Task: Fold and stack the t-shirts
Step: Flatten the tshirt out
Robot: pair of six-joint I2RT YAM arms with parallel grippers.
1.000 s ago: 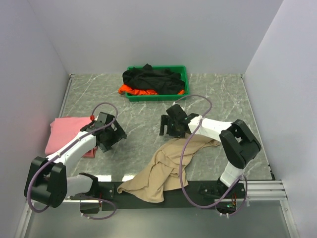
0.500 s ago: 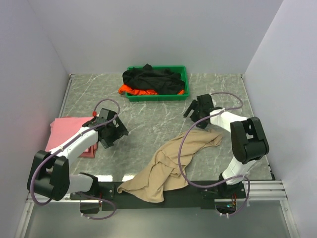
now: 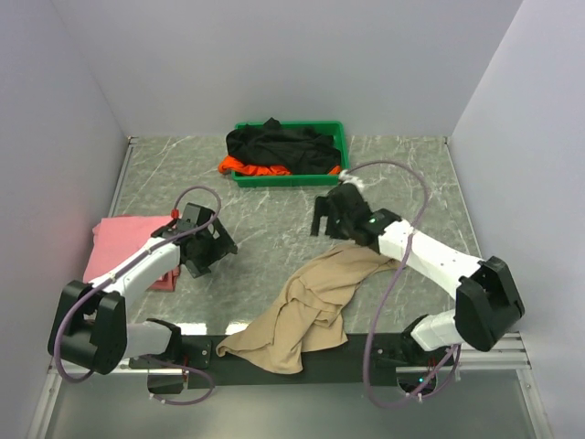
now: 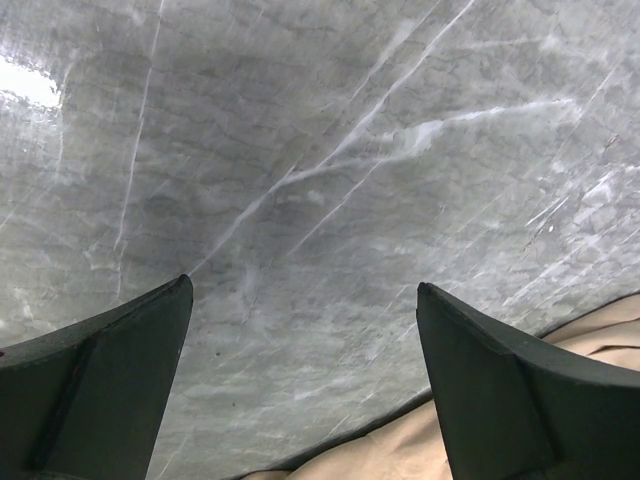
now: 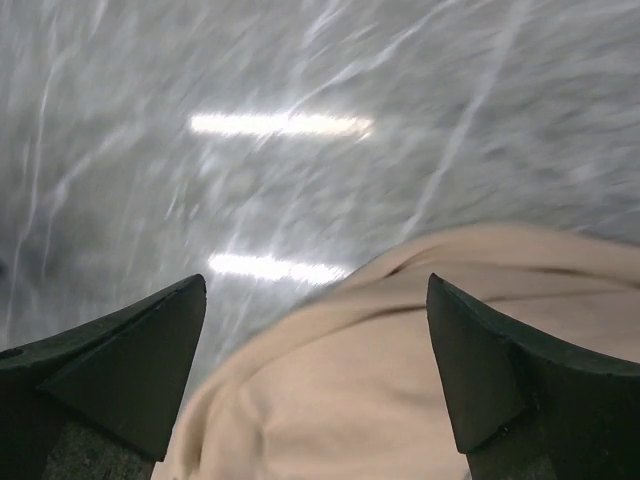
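Wrist views show left gripper and right gripper jaws spread wide, gripping nothing.

A green plastic tray sits far back on the marble table.

No writing, label, brand, number or sign can be read in any view. The beige t-shirt, the pink t-shirt, the green tray and the table show none that is legible.

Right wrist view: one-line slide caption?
Open right gripper hovering over the edge of the crumpled beige cotton t-shirt on the grey marbled tabletop.
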